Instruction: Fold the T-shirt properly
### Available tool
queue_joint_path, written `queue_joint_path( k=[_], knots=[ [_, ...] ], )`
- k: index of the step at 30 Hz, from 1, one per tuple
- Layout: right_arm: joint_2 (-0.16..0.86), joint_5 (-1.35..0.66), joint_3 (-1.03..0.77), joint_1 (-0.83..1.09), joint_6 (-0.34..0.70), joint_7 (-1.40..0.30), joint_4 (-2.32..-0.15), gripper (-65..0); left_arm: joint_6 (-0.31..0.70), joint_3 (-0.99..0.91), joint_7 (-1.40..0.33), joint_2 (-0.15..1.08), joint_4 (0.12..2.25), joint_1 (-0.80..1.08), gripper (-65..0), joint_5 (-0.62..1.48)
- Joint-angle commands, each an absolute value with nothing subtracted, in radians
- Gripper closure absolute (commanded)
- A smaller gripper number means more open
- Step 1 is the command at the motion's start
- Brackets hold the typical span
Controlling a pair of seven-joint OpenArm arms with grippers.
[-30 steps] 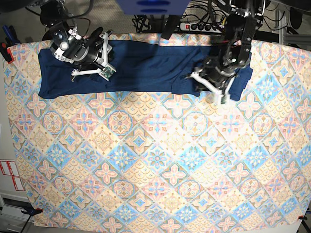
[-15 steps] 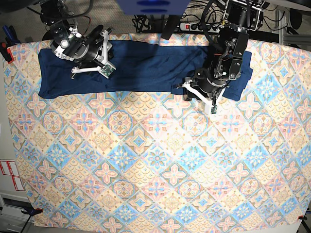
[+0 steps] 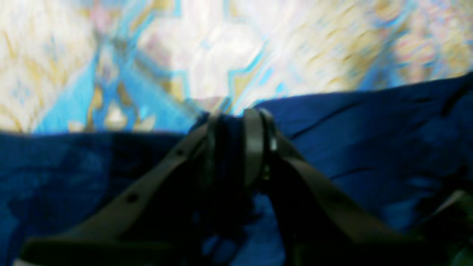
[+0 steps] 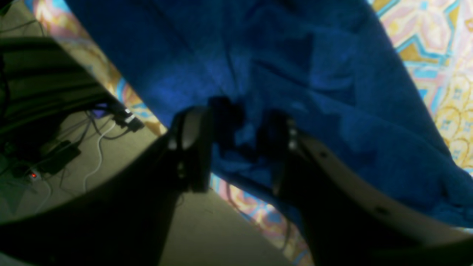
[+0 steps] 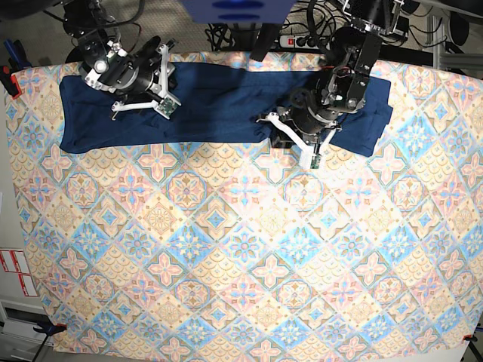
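The left gripper has its two dark fingers drawn nearly together over a bunched fold of the T-shirt, pinching the navy fabric right at its near hem, where it meets the patterned tablecloth. In the base view this gripper sits at the shirt's lower edge, right of the middle.

The right gripper has its fingers spread apart, with loose folds of blue fabric lying between them; whether the fabric is actually held cannot be told. Both fingers are over the shirt, inside the table's far edge, beyond which cables lie on the floor.

In the base view the right gripper rests over the shirt's left part. The T-shirt lies spread in a long band across the far side of the tablecloth.
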State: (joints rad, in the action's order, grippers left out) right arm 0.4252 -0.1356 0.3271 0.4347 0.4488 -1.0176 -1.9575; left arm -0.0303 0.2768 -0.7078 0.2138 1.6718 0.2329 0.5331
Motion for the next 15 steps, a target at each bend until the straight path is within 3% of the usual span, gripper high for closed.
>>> queue_joint_path(
  k=[1,10,15],
  knots=[
    [0.433,-0.142,0.321,0.433,0.450,-1.006,-1.977,-23.2,-0.031,0.246,-0.694,0.223,1.713,0.254,-8.5,0.538],
    [0.433,-0.142,0.321,0.433,0.450,-1.006,-1.977,-23.2,-0.030,0.053,-0.694,0.229,1.893,0.440,-8.6,0.538],
    [0.433,-0.142,0.321,0.433,0.450,-1.006,-1.977,-23.2,0.018,0.081,-0.708,0.231,1.863,0.414,-13.5,0.532]
  ],
)
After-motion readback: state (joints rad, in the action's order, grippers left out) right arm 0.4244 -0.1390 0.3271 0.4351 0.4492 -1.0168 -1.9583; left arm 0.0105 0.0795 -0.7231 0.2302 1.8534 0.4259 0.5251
